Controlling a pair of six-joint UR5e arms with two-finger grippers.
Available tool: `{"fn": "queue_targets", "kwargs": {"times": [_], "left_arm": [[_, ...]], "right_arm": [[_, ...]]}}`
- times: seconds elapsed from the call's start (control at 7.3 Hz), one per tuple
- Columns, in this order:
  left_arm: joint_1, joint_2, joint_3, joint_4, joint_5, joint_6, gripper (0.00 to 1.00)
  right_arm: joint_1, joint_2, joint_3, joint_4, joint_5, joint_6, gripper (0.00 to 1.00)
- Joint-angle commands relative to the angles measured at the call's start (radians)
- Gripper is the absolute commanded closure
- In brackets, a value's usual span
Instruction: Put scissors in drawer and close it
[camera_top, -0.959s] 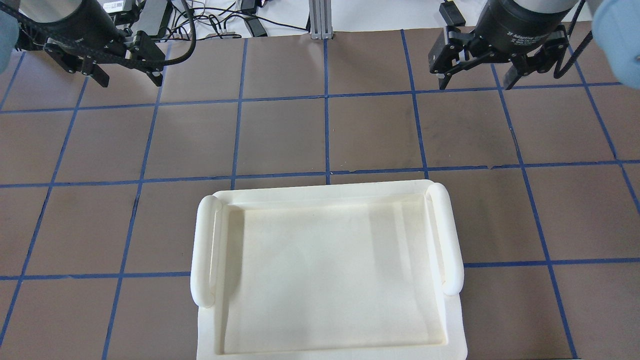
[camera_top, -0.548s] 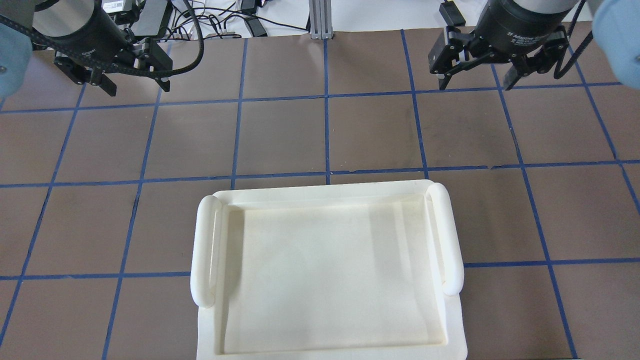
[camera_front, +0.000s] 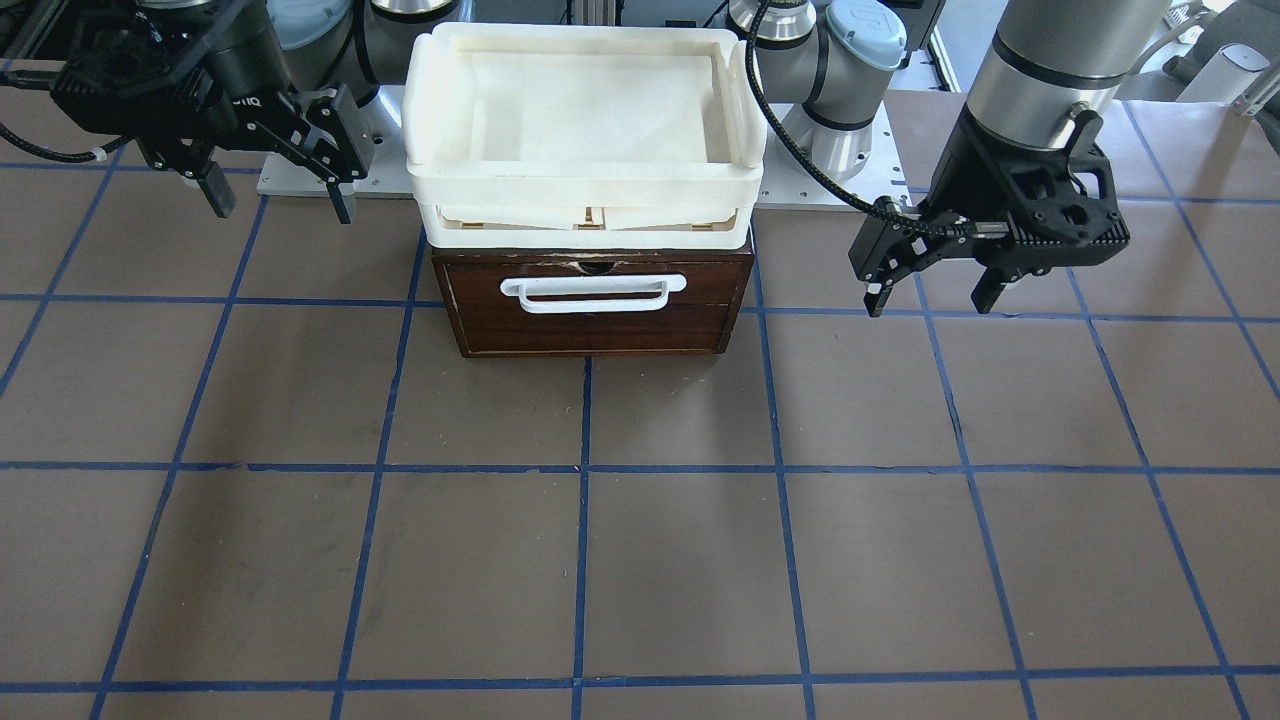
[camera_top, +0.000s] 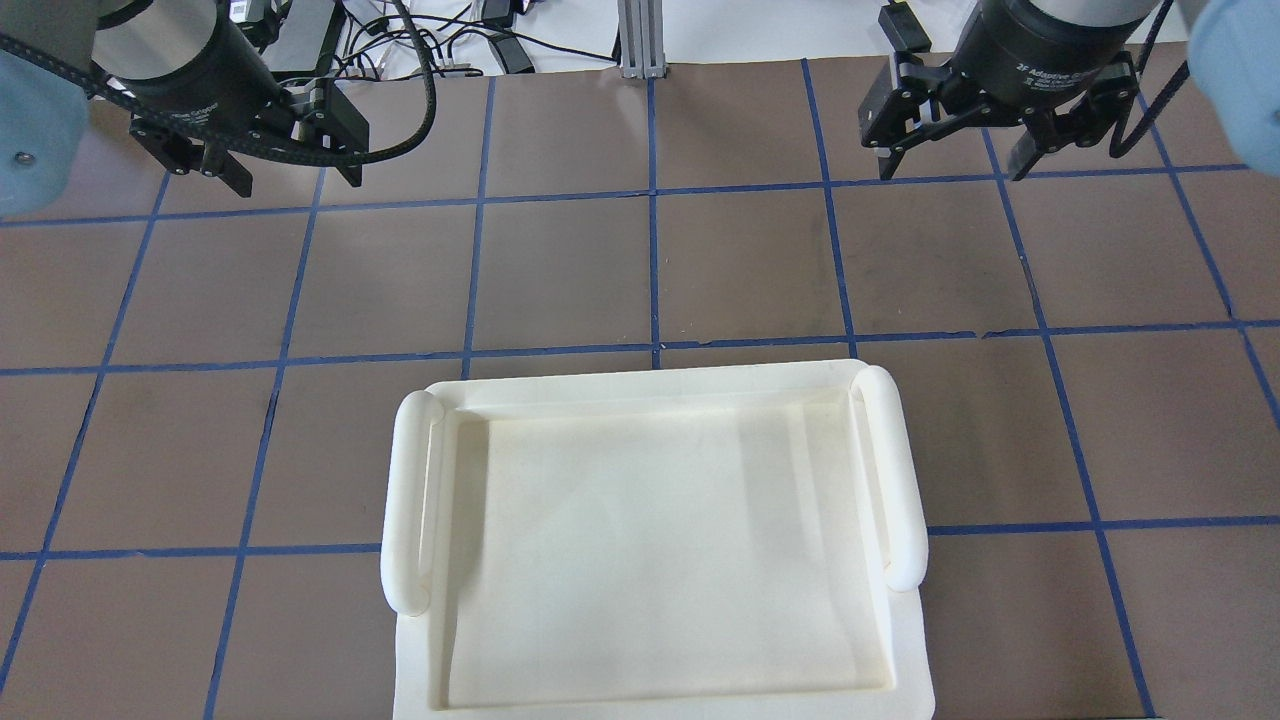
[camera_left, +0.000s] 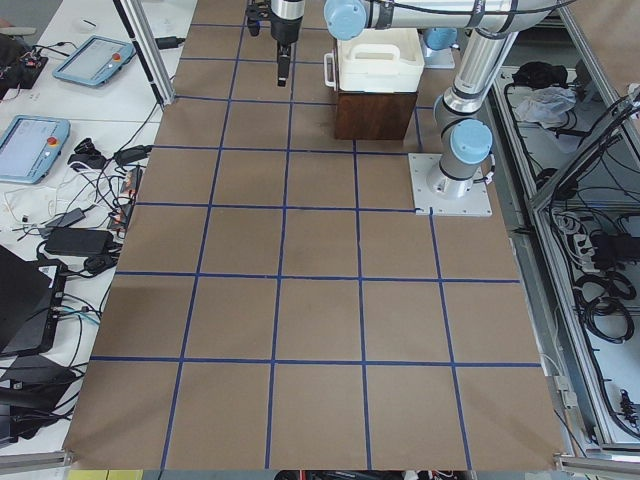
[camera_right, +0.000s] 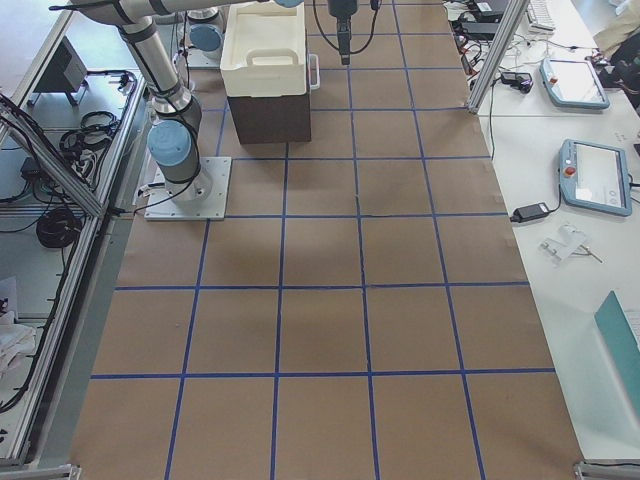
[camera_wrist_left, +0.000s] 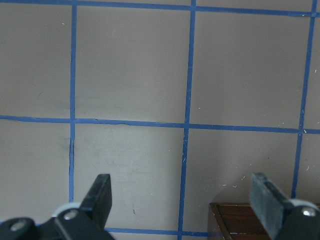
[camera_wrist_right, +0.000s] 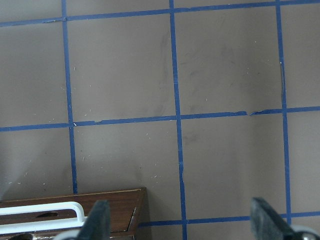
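Note:
The drawer (camera_front: 600, 322) is a dark brown front with a white bar handle (camera_front: 590, 292), pushed in flush under a white tray (camera_front: 585, 172). The scissors show in no view. My left gripper (camera_top: 296, 182) is open and empty, hovering beside the drawer unit; it also shows in the front view (camera_front: 930, 296) and in its wrist view (camera_wrist_left: 183, 197), with a corner of the drawer unit (camera_wrist_left: 250, 222) below it. My right gripper (camera_top: 952, 172) is open and empty on the other side (camera_front: 275, 205), and its wrist view (camera_wrist_right: 181, 220) shows the drawer front (camera_wrist_right: 117, 207).
The white tray (camera_top: 640, 385) with two tube handles sits on top of the drawer unit and hides it from above. The brown table has a blue tape grid (camera_top: 652, 270). Cables and tablets lie beyond the table's far edge (camera_top: 450, 40).
My left gripper has moved rightward, toward the table's middle, and a little nearer to the drawer unit. My right gripper has hardly moved. Both stay open.

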Motion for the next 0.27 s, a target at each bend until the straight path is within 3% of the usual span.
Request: {"fn": "queue_targets", "kwargs": {"times": [0.0, 0.14], "left_arm": [[-0.001, 0.010, -0.013, -0.001, 0.005, 0.001, 0.00], [-0.001, 0.012, -0.014, -0.003, 0.005, 0.007, 0.00]], "right_arm": [[-0.001, 0.000, 0.000, 0.001, 0.000, -0.002, 0.00], [-0.001, 0.000, 0.000, 0.001, -0.003, -0.002, 0.00]]}}
